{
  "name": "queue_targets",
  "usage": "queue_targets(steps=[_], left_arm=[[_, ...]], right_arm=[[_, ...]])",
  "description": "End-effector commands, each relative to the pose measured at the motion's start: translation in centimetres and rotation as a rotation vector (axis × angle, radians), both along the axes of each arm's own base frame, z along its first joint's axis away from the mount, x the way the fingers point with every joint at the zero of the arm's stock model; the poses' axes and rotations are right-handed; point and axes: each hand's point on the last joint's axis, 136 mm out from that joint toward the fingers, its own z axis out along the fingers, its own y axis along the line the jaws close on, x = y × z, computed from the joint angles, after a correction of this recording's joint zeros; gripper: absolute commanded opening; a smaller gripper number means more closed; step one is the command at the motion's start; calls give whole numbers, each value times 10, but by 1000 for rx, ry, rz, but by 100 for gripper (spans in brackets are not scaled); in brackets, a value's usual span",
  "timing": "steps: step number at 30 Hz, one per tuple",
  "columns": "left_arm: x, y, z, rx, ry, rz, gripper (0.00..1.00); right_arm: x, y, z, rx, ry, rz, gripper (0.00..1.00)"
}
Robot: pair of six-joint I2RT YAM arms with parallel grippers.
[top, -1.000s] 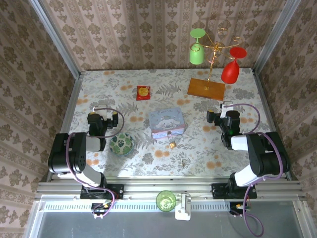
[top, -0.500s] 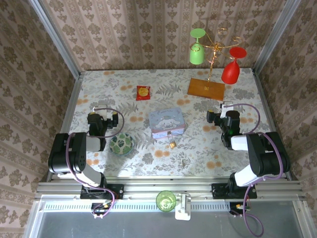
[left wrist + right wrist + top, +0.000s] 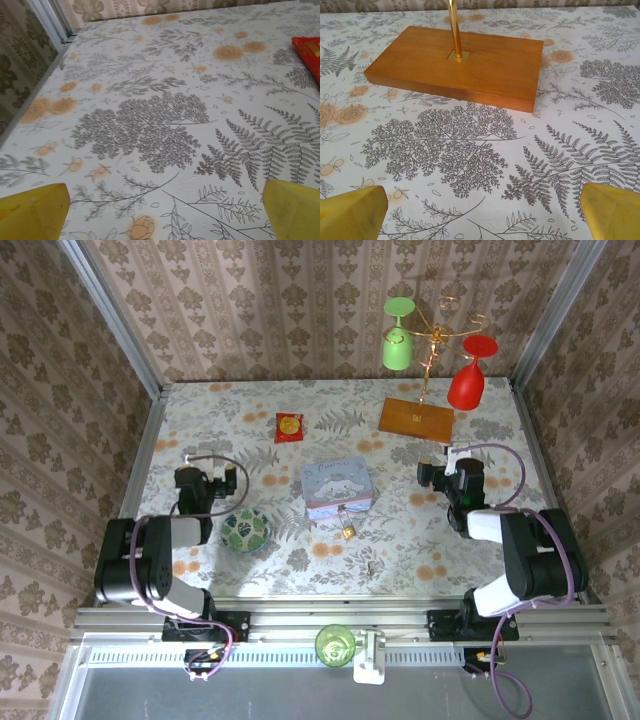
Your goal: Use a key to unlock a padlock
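The small brass padlock [image 3: 347, 528] lies on the floral cloth just in front of the pale blue tin [image 3: 337, 487]. The tiny silver key [image 3: 372, 568] lies nearer the front edge, to the padlock's right. My left gripper [image 3: 196, 478] is at the left of the table, far from both. In its wrist view the left gripper [image 3: 165, 215] is open, its yellow fingertips [image 3: 35, 210] wide apart over bare cloth. My right gripper [image 3: 455, 472] is at the right. It too is open [image 3: 482, 215], facing the wooden base [image 3: 455, 65], with nothing between its fingers.
A green patterned bowl [image 3: 245, 528] sits beside the left arm. A red-and-yellow packet [image 3: 289, 426] lies at the back; its edge shows in the left wrist view [image 3: 307, 50]. A gold rack on the wooden base [image 3: 416, 419] holds a green glass [image 3: 397, 345] and a red glass [image 3: 466, 383].
The left arm has shifted very slightly to the left. Both grippers stay open and nothing on the table has moved.
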Motion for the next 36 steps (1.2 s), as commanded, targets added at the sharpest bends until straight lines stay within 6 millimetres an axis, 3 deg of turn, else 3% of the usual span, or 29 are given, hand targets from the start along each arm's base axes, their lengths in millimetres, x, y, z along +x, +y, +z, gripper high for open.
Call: queue_targets(steps=[1,7,11,13,19,26,30,36], left_arm=[[0,12,43,-43,-16,76,100],[-22,-10,96,-291,-94,30,100],[-48,-48,127,-486,-142,-135,100],[-62,-68,129,-522,-113,-192,100],[-113,-144,110,-494,103,-391,100],[-164,-210,92,-476,245,-576,100],[-184,-237,85,-488,294,-632,100],[-208,-269,76,-519,326,-693,100]], right_arm=[[1,2,41,17,-23,4,100],[-24,7,91,160,-29,-24,100],[-50,40,109,358,31,83,100],[-67,55,107,427,71,106,100],[-124,115,67,379,292,220,100],[-177,151,0,209,539,256,99],[-196,166,-24,92,610,261,89],[-216,195,-42,14,665,302,69]])
